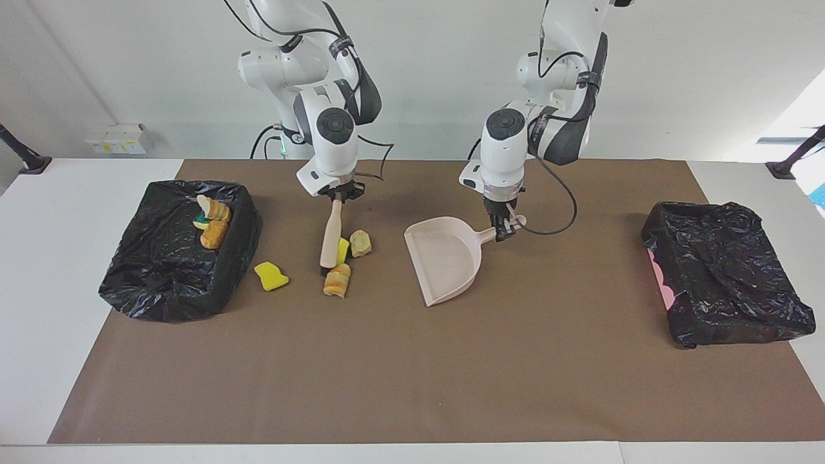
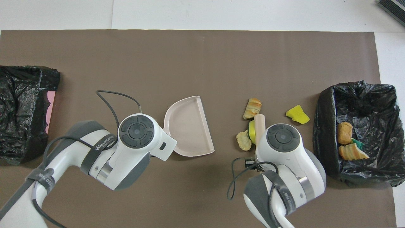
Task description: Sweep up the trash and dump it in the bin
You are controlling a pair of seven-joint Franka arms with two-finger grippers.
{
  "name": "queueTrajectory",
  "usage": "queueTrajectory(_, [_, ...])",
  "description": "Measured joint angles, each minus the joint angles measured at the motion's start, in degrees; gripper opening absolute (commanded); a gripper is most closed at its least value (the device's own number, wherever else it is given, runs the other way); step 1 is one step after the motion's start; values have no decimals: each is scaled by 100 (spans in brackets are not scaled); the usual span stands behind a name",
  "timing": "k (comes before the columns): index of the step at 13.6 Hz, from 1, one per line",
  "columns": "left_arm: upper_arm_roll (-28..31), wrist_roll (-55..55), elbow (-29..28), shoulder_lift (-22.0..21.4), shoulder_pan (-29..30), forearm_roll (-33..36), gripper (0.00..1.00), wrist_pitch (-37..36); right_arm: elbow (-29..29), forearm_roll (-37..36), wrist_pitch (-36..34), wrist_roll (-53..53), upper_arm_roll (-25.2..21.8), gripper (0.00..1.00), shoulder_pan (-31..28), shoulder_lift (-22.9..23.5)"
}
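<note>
My right gripper [image 1: 339,194] is shut on the top of a wooden-handled brush [image 1: 330,235], whose lower end rests on the mat. A yellow sponge chunk [image 1: 343,250] lies against the brush, with a pale bread bit [image 1: 361,243] and a striped pastry piece [image 1: 337,279] touching or close beside it. Another yellow chunk [image 1: 271,276] lies alone near the bin [image 1: 161,283] at the right arm's end; several trash pieces [image 1: 213,224] lie inside it. My left gripper [image 1: 502,227] is shut on the handle of the pink dustpan [image 1: 445,258], whose mouth faces the trash.
A second black-lined bin [image 1: 725,283] stands at the left arm's end of the brown mat [image 1: 412,374]. From overhead the arms' wrists cover both grippers; the dustpan [image 2: 188,126] and the brush [image 2: 259,123] show beside them.
</note>
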Motion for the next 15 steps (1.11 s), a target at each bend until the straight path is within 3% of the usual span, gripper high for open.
queueTrajectory(4, [0, 0, -21, 0, 0, 0, 0, 39, 326, 632, 124, -821, 0, 0, 181, 252])
queueTrajectory(10, [2, -1, -48, 0, 0, 0, 0, 88, 752, 1847, 794, -713, 6, 0, 979, 695])
queueTrajectory(12, [3, -10, -58, 0, 0, 0, 0, 106, 1093, 1926, 560, -681, -9, 0, 962, 771])
queueTrajectory(15, [3, -15, -68, 0, 0, 0, 0, 132, 1671, 1932, -449, -682, -68, 0, 554, 754])
